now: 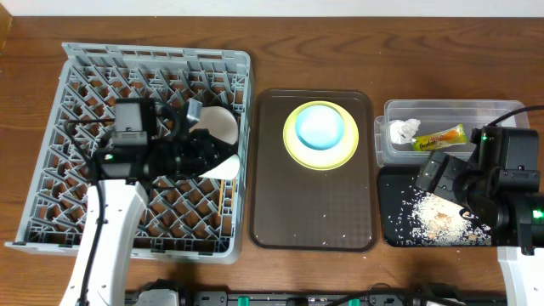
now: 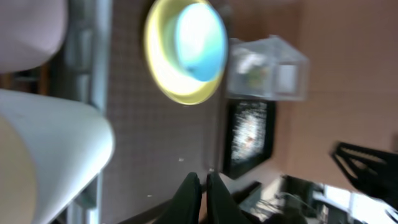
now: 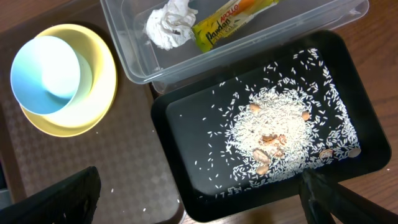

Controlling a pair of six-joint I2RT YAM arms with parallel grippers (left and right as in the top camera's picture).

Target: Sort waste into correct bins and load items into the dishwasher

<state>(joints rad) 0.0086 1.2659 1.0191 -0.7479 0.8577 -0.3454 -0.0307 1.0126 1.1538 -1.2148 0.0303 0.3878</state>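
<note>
Step in hand: The waste looks sorted, so you are on loading the dishwasher, with two pieces not yet in.
Waste: The crumpled napkin [image 3: 169, 25] and the snack wrapper [image 3: 233, 22] lie in the clear tub [image 3: 124, 56]. The rice scraps [image 3: 273, 130] are spread over the black tray [image 3: 186, 162].
Dish rack: The grey rack [image 1: 127, 64] holds the white bowl [image 1: 219, 127] tipped on edge. The chopsticks [image 1: 223, 200] lie near its right wall.
Left to load: The light blue bowl [image 1: 320, 126] sits nested in the yellow-green plate [image 1: 291, 144]. Both are on the brown serving tray [image 1: 314, 212], between the rack and the bins.
Left gripper [image 2: 202, 183]: It hangs over the rack just beside the white bowl. Its fingers are pressed together with nothing between them.
Right gripper [image 3: 199, 180]: It hovers above the black tray with its fingers wide apart, holding nothing.
Next move: You will likely need to spread the left fingers and swing that arm right, over the serving tray. Take the blue bowl by its rim first, since it rides inside the plate.
Plate grip: The plate lies flat, so expect to need one finger under its edge.
Watch: Mind the white bowl as you pull the left arm out of the rack, because a nudge could tip it off its pegs.
</note>
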